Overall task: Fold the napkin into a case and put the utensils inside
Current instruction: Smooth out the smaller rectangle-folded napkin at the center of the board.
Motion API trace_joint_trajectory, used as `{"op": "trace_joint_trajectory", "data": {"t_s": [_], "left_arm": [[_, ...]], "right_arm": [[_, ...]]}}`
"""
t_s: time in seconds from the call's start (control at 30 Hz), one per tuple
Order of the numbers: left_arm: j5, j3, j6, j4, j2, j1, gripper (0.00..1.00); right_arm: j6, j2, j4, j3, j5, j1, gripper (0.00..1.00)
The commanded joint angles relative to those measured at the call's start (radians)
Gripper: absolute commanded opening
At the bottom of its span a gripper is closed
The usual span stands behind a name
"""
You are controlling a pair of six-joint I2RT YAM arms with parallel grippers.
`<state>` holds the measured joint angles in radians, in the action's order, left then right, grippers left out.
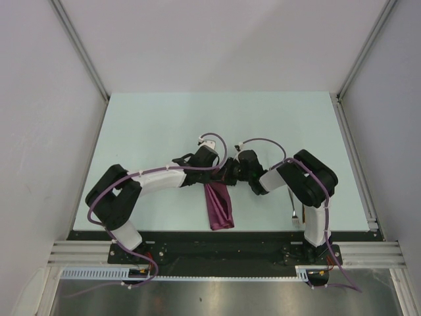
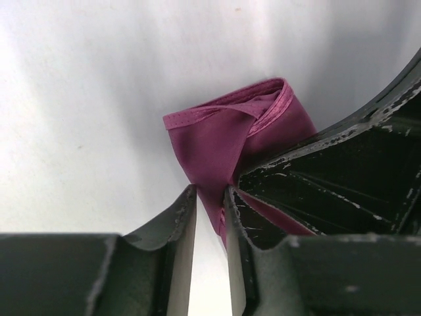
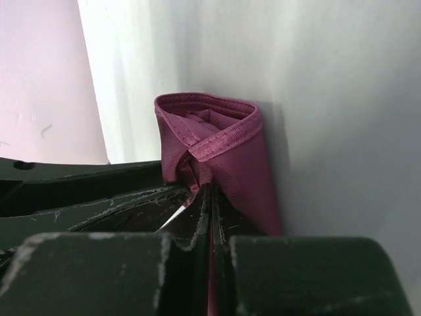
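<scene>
**Both hands on the folded napkin, mid-desk**

Top view: the two arms reach inward and meet near the middle of the pale desk (image 1: 164, 125). The napkin (image 1: 220, 209) is gathered into a narrow plum-magenta strip. It runs from the meeting point of the hands toward the near edge and stops just short of it. Cannot tell whether its lower end rests on the desk or hangs clear.

Left hand (image 2: 210, 196): fingers (image 2: 184, 217) narrowly apart at the tips, closing, with a bunched fold of cloth at the tips, not yet caught. Below the tips the gap shows bare desk. Beyond the tips the cloth spreads into a folded end with a stitched hem. The dark body of the other hand sits close on the right of this view, touching the cloth.

Right hand (image 3: 209, 192): fingers (image 3: 197, 224) pressed nearly flat together, pinching a thin layer of napkin. Just past the tips the folded end curls into a rounded loop, hem outward.

Silver utensil (image 1: 294, 214): lies on the desk beside the right arm, near the front edge and well apart from the napkin. It is partly hidden by the arm, so its type is not readable
</scene>
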<state>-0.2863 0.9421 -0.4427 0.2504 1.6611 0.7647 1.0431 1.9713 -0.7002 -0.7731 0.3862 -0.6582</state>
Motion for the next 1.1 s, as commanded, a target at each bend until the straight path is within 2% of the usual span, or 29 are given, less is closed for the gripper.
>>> {"op": "trace_joint_trajectory", "data": {"t_s": [0.0, 0.23, 0.47, 0.73, 0.9, 0.97, 1.0, 1.07], "left_arm": [[-0.03, 0.064, 0.016, -0.011, -0.009, 0.002, 0.24], [-0.013, 0.081, 0.009, -0.022, 0.02, 0.002, 0.17], [0.001, 0.054, 0.001, -0.033, -0.012, 0.004, 0.0], [0.055, 0.024, -0.03, -0.065, 0.003, 0.013, 0.0], [0.042, 0.03, -0.03, -0.057, -0.009, 0.013, 0.0], [0.033, 0.037, -0.028, -0.036, -0.027, 0.013, 0.05], [0.029, 0.043, -0.03, -0.028, -0.037, 0.013, 0.16], [0.024, 0.046, -0.031, -0.011, -0.076, 0.013, 0.28]], "right_arm": [[0.0, 0.012, -0.032, -0.034, 0.0, -0.004, 0.02], [0.001, 0.018, -0.03, -0.037, 0.0, -0.009, 0.02], [0.017, 0.06, -0.054, -0.071, 0.008, -0.011, 0.01], [0.077, 0.145, -0.059, -0.163, -0.01, -0.009, 0.01], [0.104, 0.138, -0.102, -0.127, 0.017, 0.011, 0.01], [0.101, 0.098, -0.096, -0.101, 0.037, 0.017, 0.01], [0.098, 0.081, -0.085, -0.095, 0.042, 0.022, 0.01], [0.089, 0.04, -0.067, -0.077, 0.062, 0.032, 0.01]]}}
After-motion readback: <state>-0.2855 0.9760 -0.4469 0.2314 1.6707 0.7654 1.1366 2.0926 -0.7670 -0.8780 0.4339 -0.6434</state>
